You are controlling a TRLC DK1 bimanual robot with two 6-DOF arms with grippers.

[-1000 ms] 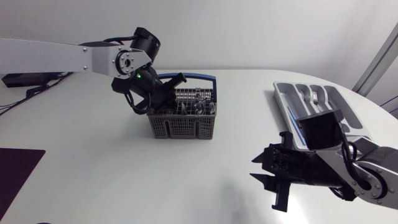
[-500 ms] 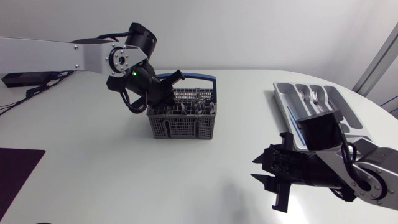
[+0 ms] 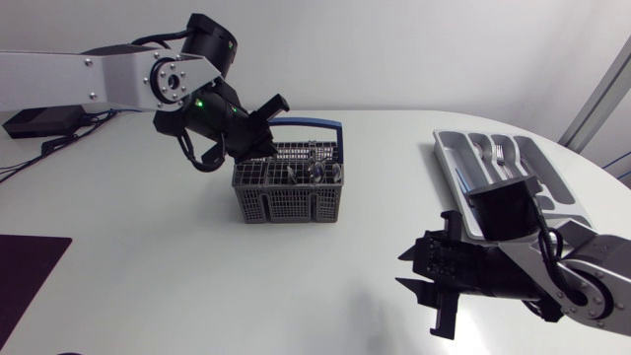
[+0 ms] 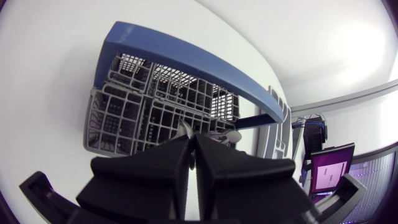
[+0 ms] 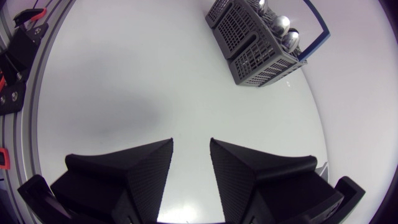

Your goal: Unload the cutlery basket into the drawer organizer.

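Left wrist view: left hand (image 4: 193, 142) closed above cutlery basket (image 4: 118, 124).

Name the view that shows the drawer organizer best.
Head view: most of the drawer organizer shows, compartments and forks included. Left wrist view catches only a sliver beyond the cutlery basket; right wrist view shows only a sliver.
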